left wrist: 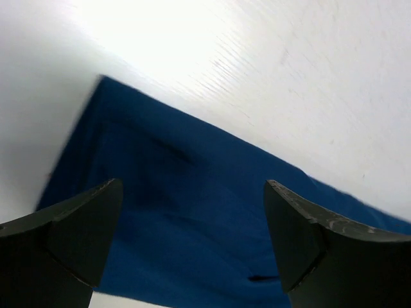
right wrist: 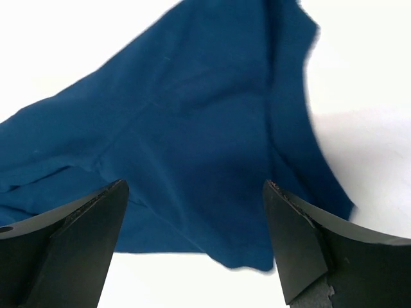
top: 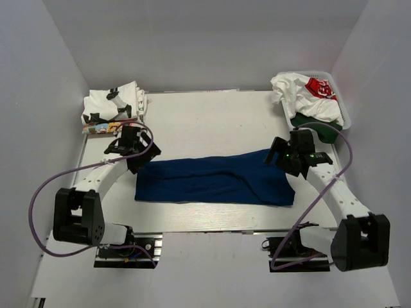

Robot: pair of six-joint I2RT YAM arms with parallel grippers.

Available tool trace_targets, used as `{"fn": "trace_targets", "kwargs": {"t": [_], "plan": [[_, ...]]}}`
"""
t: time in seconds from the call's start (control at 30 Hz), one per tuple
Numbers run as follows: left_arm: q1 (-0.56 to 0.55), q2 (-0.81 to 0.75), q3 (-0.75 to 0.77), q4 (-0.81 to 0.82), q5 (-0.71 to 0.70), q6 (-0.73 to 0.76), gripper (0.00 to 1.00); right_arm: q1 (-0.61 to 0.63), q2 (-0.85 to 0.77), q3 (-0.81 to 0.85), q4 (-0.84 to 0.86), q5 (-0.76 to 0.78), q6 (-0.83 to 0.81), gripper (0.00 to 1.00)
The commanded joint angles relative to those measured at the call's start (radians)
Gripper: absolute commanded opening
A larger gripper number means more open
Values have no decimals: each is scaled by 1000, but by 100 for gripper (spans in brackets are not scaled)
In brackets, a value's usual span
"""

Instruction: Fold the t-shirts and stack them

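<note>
Folded tees [top: 112, 109] are sitting stacked at the far-left corner of the table [top: 205, 122]. L gripper [left wrist: 192, 185] is hovering wide open, gripping nothing, over the left end of the dark blue tee [top: 215, 179], which is lying as a long strip mid-table. R gripper [right wrist: 196, 184] is hanging over its right end, also wide open, empty. More tees [top: 302, 90] are lying in the basket [top: 345, 119] far right.

Top external: high behind the arm bases at 6 o'clock, facing down over the whole table [top: 212, 115]. Wrist views: close, angled down. With it, the left shares the 9 o'clock end of the dark blue t-shirt [top: 212, 181], the right the 3 o'clock end.
</note>
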Motion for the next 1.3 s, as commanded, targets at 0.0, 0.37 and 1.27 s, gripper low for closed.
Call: {"fn": "trace_targets", "kwargs": {"t": [0.0,0.37,1.27], "plan": [[-31,80,23,131,167,62,100,20,87,2,122,-68,-19,90],[-120,188,-128,4,35,29,100,95,562,138,219,-83,-15,90],[-708,136,74,-334,-95,62,100,238,880,771,61,-39,-185,90]]}}
